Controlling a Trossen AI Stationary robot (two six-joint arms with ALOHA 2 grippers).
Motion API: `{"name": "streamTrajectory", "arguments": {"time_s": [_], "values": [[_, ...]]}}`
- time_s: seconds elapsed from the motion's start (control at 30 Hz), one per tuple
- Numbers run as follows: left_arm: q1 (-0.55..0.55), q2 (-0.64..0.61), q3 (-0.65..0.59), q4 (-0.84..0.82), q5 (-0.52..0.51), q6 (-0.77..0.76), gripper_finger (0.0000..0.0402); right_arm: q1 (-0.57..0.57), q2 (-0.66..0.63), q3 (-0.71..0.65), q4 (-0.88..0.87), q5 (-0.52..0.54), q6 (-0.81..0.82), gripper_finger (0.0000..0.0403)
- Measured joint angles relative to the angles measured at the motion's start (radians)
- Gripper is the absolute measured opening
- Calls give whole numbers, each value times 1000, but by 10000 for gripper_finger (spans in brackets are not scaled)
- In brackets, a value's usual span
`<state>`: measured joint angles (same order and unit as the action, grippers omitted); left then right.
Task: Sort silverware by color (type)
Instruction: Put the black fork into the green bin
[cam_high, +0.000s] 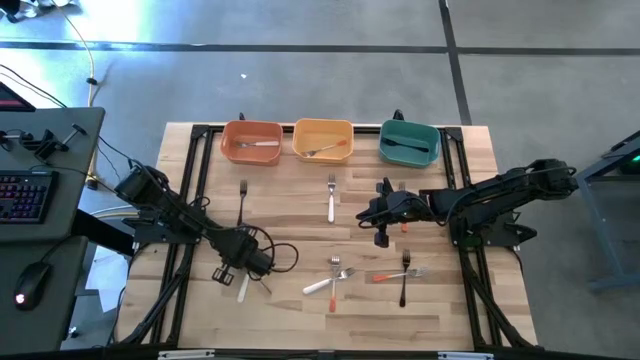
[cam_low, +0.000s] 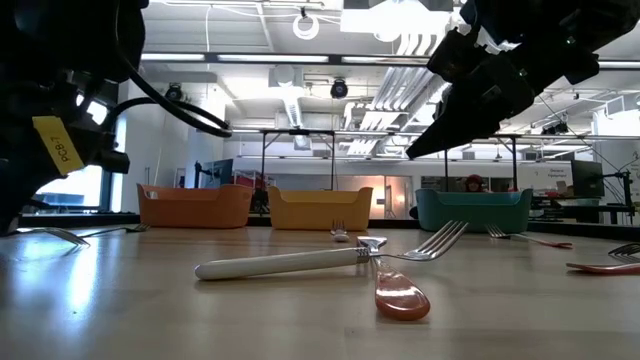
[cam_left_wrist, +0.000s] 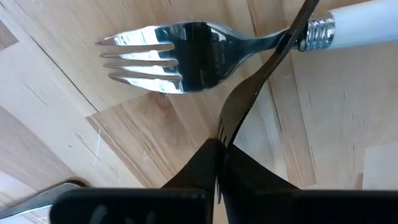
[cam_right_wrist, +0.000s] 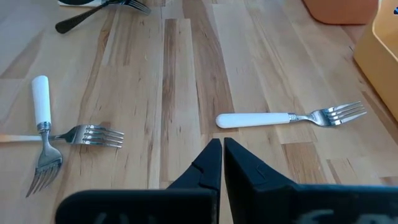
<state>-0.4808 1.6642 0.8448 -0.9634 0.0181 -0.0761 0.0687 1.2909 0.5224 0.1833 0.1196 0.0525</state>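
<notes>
My left gripper (cam_high: 250, 268) is low over the near-left of the table, shut on a dark fork (cam_left_wrist: 261, 74) that crosses over the neck of a white-handled fork (cam_left_wrist: 186, 56) lying flat. The dark fork's black handle (cam_right_wrist: 81, 22) shows in the right wrist view. My right gripper (cam_high: 380, 215) hangs shut above the table's middle-right, touching nothing, beside an orange-red fork (cam_high: 404, 224). In the right wrist view its fingers (cam_right_wrist: 221, 155) point past a white fork (cam_right_wrist: 280, 118). My left gripper pinches the dark fork by its tine end (cam_left_wrist: 222, 134) between its two fingers, with the fork seen edge-on. The fork runs straight away from the fingertips and passes over the white fork's neck (cam_left_wrist: 289, 37). I cannot tell whether its handle rests on the table.
Three bins line the far edge: orange (cam_high: 250, 142), yellow (cam_high: 322, 140) and teal (cam_high: 410, 143), each holding a fork. A black fork (cam_high: 243, 200) and a white one (cam_high: 331, 197) lie mid-table. Two crossed pairs (cam_high: 332, 280) (cam_high: 402, 276) lie toward the near edge.
</notes>
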Motion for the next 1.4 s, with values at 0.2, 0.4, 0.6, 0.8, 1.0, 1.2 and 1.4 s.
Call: {"name": "streamTrajectory", "arguments": {"time_s": [0.2, 0.4, 0.6, 0.8, 1.0, 1.2, 1.4], "values": [[0, -74, 2, -31, 4, -34, 2, 0, 0, 0, 0, 0, 19, 0], [0, -217, 3, -51, 25, -169, 1, 0, 0, 0, -2, 0, 20, 0], [51, -371, -49, 141, 16, -334, 1, 0, 0, 0, 1, 0, 27, 0], [189, -466, -197, 504, 34, -376, 1, 0, 0, 0, 82, 0, 30, 0], [338, -472, -289, 907, 60, -376, 0, 0, 57, 0, 335, 12, 37, 1], [476, -460, -329, 1261, 59, -372, 0, -4, 195, 0, 658, 15, 86, 50], [561, -347, -337, 1465, 126, -351, 0, -17, 279, 39, 831, 16, 121, 134]]}}
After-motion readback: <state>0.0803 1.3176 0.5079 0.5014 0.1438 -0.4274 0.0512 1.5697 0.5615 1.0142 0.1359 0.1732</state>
